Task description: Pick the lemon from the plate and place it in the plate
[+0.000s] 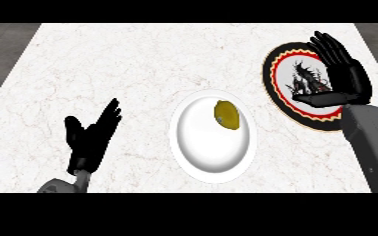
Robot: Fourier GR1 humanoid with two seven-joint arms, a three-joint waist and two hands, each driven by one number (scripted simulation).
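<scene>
While the lemon (227, 115) lies on the white plate (210, 155) at the counter's (148, 55) middle, in the plate's far right part, neither hand touches it. The right hand (347, 77) hangs over the patterned plate (284, 70) at the right, apart from the lemon, fingers straight and close together, thumb stretched sideways, holding nothing. The left hand (88, 142) shows at the lower left, open, fingers up and relaxed, left of the white plate
</scene>
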